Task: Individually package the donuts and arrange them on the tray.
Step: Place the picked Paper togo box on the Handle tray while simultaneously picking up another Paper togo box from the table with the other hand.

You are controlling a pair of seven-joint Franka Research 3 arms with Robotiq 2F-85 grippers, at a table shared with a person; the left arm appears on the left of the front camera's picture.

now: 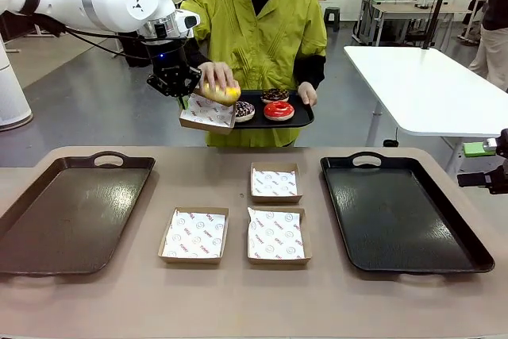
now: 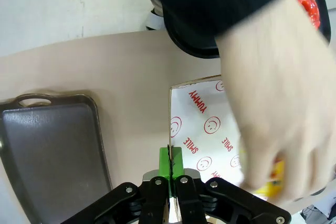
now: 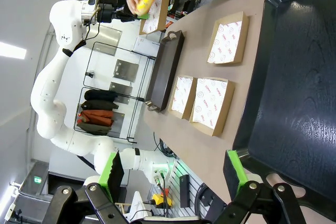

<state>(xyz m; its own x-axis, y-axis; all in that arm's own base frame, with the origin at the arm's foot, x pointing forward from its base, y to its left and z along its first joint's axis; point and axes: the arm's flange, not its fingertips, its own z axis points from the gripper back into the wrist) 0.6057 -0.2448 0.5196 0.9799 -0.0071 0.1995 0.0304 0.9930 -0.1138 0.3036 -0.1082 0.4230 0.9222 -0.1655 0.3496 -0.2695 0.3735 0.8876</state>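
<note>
The tan desk (image 1: 238, 307) carried a brown tray (image 1: 48, 236) on the robot's left and a black tray (image 1: 413, 228) on its right. Three open paper-lined boxes (image 1: 275, 236) sat between them, two nearer the robot and one behind.

Beyond the far edge a person held a smaller serving tray (image 1: 304, 119) in one hand, raised above the desk. On it lay the red donut (image 1: 279, 110) and two dark donuts (image 1: 274, 95), close together.

A fourth box (image 1: 208, 114) hung in the air, tilted, just beside that serving tray. The person's other hand (image 1: 214, 77) gripped the yellow donut (image 1: 222, 94) right over this box. Whether the donut touched the paper lining could not be told, since the hand was blurred in the left wrist view.

The left pincer (image 1: 184, 101) had its green pads pressed together on one wall of the fourth box, carrying it. The right pincer (image 3: 173, 169) stood spread with nothing between its fingers, raised beside the outer rim of the black tray.
</note>
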